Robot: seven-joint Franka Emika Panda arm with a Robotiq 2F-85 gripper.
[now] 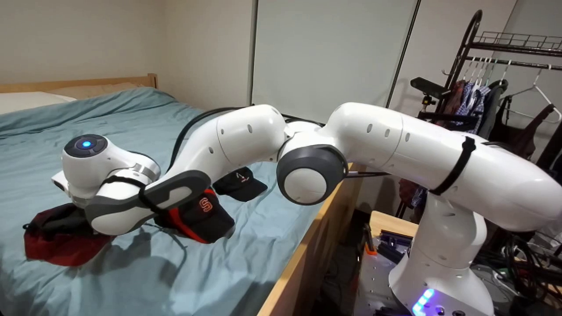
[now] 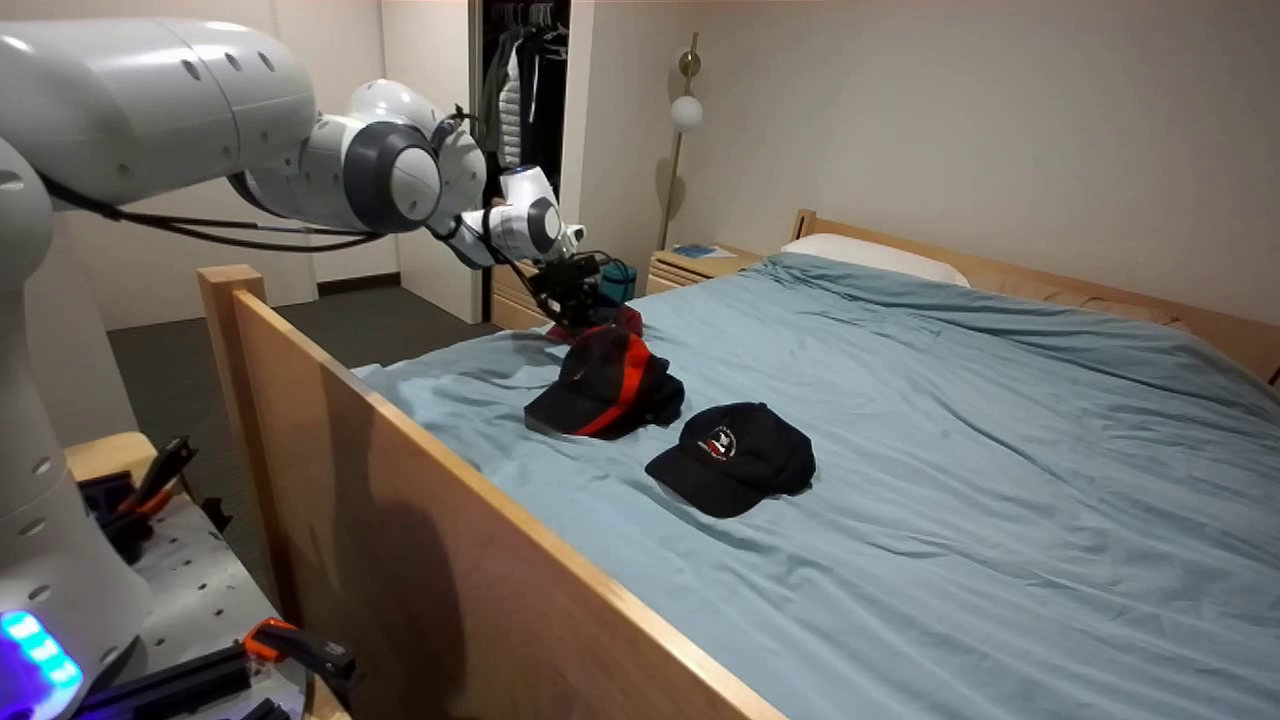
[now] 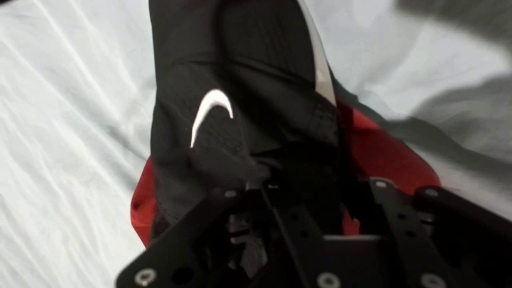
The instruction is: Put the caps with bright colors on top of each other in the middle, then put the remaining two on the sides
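A red cap with black panels and a white swoosh [image 3: 248, 108] lies beneath my gripper [image 3: 318, 187] in the wrist view. Its red sides [image 1: 66, 252] show on the bed in an exterior view; its red edge [image 2: 628, 320] peeks out behind another cap. The fingers stand apart, pressed down at the crown, with dark cloth between them; whether they pinch it is too dark to tell. Beside it rests a black cap with a red stripe and orange letters [image 1: 206, 215], [image 2: 590, 385]. Of the remaining two, a black cap with a round emblem [image 2: 745, 455], [image 1: 241, 184] sits farther along.
The blue bed cover [image 2: 950, 480], [image 1: 263, 272] is wrinkled under the caps. A wooden footboard [image 2: 480, 540], [image 1: 316, 232] rises between the robot base and the caps. My arm [image 1: 246, 136] passes over the footboard and partly covers the caps.
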